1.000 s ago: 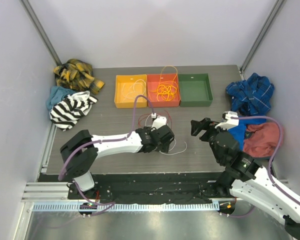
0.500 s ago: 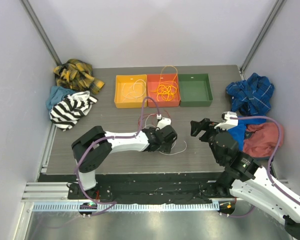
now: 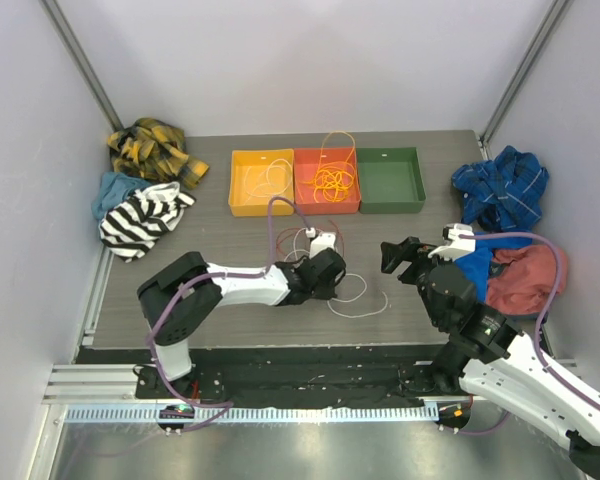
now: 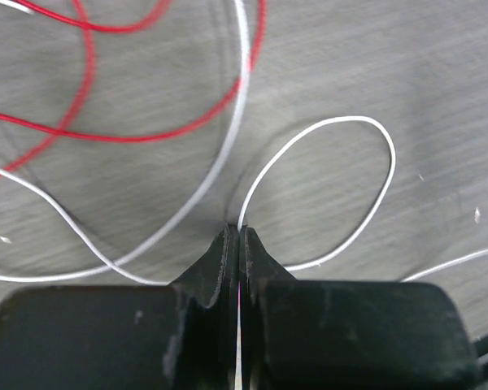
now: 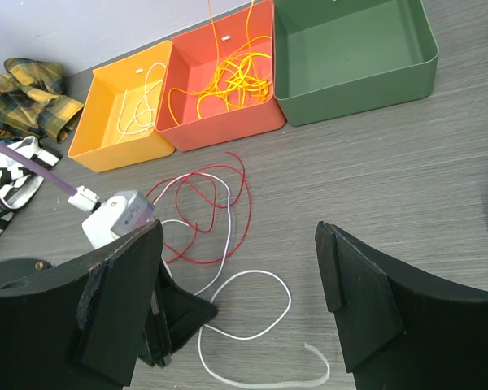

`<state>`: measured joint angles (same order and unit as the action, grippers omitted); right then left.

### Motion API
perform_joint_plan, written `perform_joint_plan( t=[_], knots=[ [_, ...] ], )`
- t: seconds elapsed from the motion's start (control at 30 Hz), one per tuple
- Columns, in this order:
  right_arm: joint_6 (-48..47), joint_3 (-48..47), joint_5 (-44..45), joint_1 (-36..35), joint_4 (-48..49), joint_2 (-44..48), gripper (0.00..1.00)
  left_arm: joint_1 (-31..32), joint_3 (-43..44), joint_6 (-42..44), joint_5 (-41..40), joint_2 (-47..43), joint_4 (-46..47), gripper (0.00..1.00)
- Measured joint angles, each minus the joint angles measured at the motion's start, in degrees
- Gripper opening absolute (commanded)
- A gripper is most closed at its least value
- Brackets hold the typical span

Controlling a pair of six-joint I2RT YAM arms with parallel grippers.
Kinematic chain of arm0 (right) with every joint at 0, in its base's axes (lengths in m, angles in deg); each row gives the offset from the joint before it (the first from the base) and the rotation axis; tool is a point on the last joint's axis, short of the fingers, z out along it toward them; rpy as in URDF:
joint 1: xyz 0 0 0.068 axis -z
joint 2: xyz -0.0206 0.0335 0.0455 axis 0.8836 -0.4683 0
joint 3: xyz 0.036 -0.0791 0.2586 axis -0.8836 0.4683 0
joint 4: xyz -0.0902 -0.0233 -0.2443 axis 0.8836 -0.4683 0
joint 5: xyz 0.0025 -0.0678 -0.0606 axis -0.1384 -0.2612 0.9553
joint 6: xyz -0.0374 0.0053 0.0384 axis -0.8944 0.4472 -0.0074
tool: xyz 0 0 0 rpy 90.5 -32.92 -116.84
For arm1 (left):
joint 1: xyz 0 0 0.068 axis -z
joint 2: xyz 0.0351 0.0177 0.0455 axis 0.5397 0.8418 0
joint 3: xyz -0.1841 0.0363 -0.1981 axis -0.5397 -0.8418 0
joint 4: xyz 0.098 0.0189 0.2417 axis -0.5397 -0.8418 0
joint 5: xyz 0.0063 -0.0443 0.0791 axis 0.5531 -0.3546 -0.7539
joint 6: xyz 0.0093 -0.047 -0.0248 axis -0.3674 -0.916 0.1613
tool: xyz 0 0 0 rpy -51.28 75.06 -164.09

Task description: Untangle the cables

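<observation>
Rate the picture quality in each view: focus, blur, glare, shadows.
Left wrist: the white cable loop at the shut left gripper is crisp, but a white strand toward the top edge is smeared. Right wrist: the yellow-orange cable is sharp; its own fingers are dark silhouettes. Top external: even light, soft shadows, glare on the metal plate at the bottom.

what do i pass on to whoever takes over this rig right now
Left gripper: shut on the white cable, low over the table.
Right gripper: open, holding nothing, to the right of the tangle.
On the table: the white cable and the red cable loop across each other.
Done: orange cable sits in the red tray, second white cable in the yellow tray.
Left: pull white and red apart; the green tray holds no cable.
</observation>
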<state>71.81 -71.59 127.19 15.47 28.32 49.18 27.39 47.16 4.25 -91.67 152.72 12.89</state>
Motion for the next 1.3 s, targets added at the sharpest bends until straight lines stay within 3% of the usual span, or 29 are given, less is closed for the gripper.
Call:
perform_joint_plan(
  t=[0.2,0.43,0.63,0.77,1.0,1.17,1.3],
  knots=[
    [0.00,0.02,-0.17,0.00,-0.02,0.13,0.84,5.35,-0.70,1.57,0.11,-2.03,-3.50,0.00],
    [0.20,0.22,-0.15,0.00,-0.04,0.87,0.84,14.12,5.42,4.83,0.13,-2.10,-13.20,0.00],
    [0.00,0.22,0.07,0.00,-0.09,1.88,0.84,14.40,12.04,8.15,-4.90,-7.28,-19.45,0.00],
    [-0.07,0.20,0.11,0.00,-0.09,1.81,0.84,11.76,25.68,13.49,-8.87,-13.46,-25.11,0.00],
    [0.26,0.20,-0.63,0.00,-0.02,0.70,0.84,7.13,56.00,25.16,-16.85,-16.63,-25.83,0.00],
    [0.26,0.22,-1.66,0.00,1.31,-1.75,0.85,7.48,67.47,33.07,-19.89,-16.09,-24.92,0.00],
    [0.26,0.66,-3.87,0.00,5.99,-6.99,0.91,7.50,76.37,36.79,-20.17,-12.98,-25.09,0.00]
  ],
)
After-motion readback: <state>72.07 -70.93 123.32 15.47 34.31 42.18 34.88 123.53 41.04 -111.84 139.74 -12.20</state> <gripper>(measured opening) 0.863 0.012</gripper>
